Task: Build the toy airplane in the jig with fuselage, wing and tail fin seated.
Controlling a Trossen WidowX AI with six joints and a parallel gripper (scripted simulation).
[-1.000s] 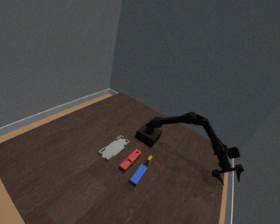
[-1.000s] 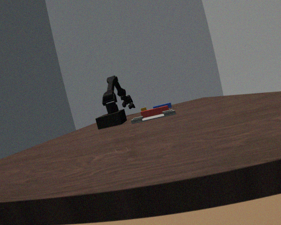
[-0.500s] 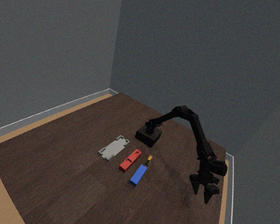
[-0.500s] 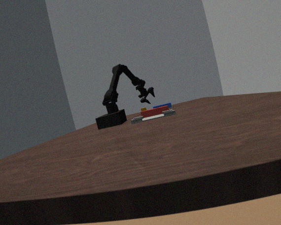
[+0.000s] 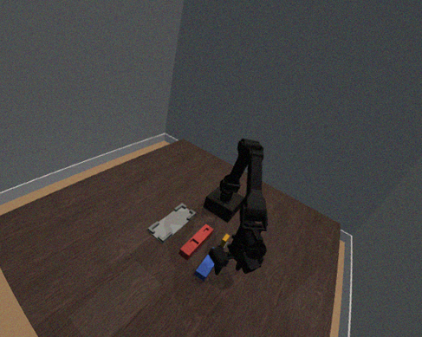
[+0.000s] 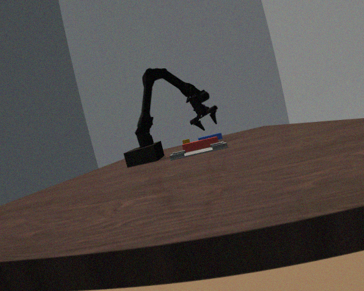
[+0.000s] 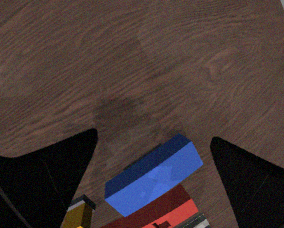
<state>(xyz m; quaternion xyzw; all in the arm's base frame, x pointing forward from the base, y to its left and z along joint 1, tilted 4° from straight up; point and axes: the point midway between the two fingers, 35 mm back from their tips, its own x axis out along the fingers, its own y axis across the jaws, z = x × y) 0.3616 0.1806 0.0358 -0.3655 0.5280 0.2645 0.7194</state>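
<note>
My gripper (image 5: 232,264) (image 6: 205,122) (image 7: 155,139) is open and empty. It hangs some way above the table, over the blue wing (image 5: 205,267) (image 6: 211,137) (image 7: 156,176), which lies flat on the wood. The red fuselage (image 5: 196,241) (image 6: 200,144) (image 7: 146,227) lies on the table beside the wing, its two sockets facing up. The small yellow tail fin (image 5: 226,238) (image 6: 186,141) (image 7: 76,221) lies near the wing's end toward the arm's base. The grey jig (image 5: 171,222) (image 6: 177,155) lies beyond the fuselage with nothing in its cradle.
The arm's black base (image 5: 223,204) (image 6: 144,154) stands on the table behind the parts. The dark wooden table (image 5: 101,268) (image 6: 223,191) has its edges far from the parts. Grey walls stand behind.
</note>
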